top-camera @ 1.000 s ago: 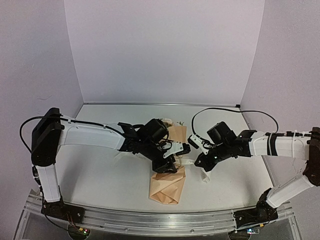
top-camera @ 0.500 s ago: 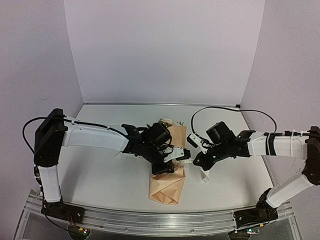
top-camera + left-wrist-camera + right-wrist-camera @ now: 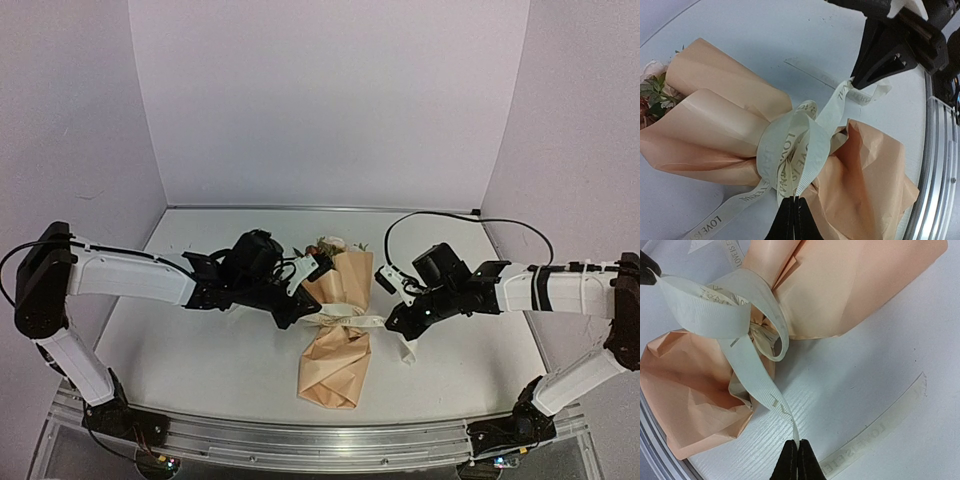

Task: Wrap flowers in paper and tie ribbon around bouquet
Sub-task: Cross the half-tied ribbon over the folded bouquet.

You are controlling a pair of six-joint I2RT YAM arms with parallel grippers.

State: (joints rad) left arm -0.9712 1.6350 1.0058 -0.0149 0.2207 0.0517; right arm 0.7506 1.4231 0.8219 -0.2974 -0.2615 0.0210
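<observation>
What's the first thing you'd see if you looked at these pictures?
A bouquet in tan paper lies in the middle of the table, flowers peeking from its far end. A cream ribbon printed with LOVE is looped around its narrow waist. The left gripper and the right gripper each pinch a strand of it, one on either side.
</observation>
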